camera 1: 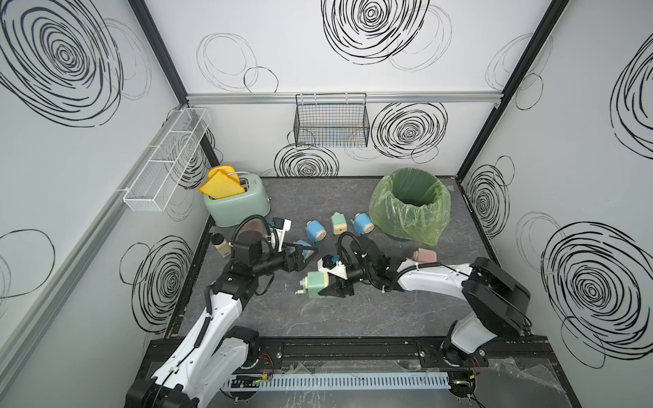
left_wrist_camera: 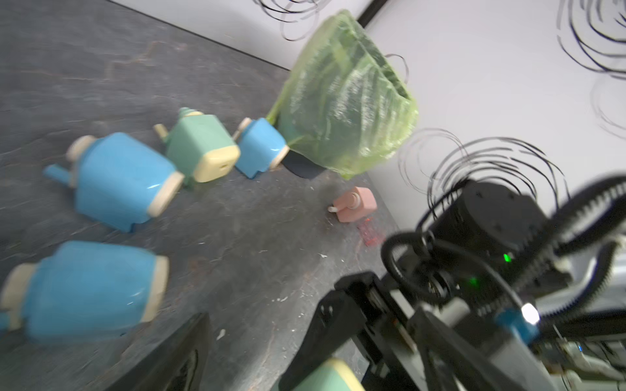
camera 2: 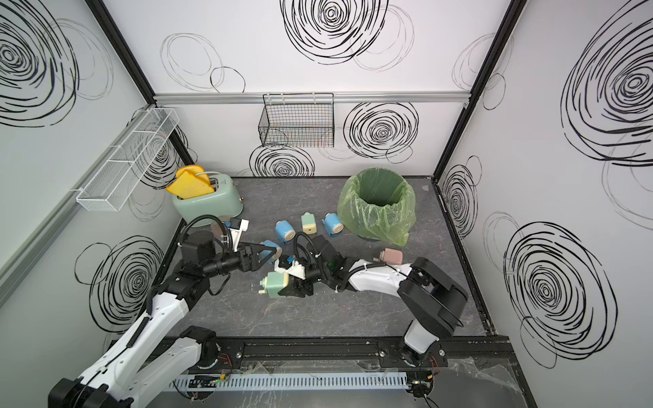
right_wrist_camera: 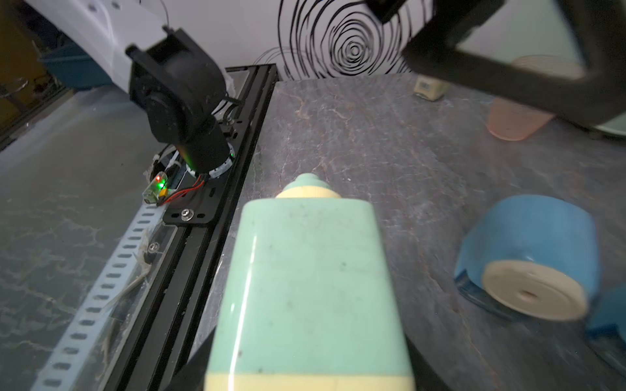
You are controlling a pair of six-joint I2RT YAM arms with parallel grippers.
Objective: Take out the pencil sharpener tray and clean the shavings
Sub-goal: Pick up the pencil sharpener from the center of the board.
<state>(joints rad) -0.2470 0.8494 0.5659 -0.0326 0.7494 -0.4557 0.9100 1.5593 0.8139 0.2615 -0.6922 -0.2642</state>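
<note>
Low over mid-table, the outstretched right tool (camera 1: 330, 287) clamps the green sharpener (camera 1: 313, 282), the left tool (camera 1: 306, 253) hovering nearby, jaws apart.

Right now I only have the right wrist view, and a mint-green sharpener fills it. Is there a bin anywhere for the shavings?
Observer: Yes. In both top views a green-bagged bin stands far back on the robot's right.
Reviewer: What is the left claw doing?
Observer: The left claw is open and empty. It hovers by a blue sharpener, just beyond the mint-green sharpener.
Reviewer: Any sharpeners I can't see?
Observer: A pink sharpener sits in front of the bin, on the same side.
</note>
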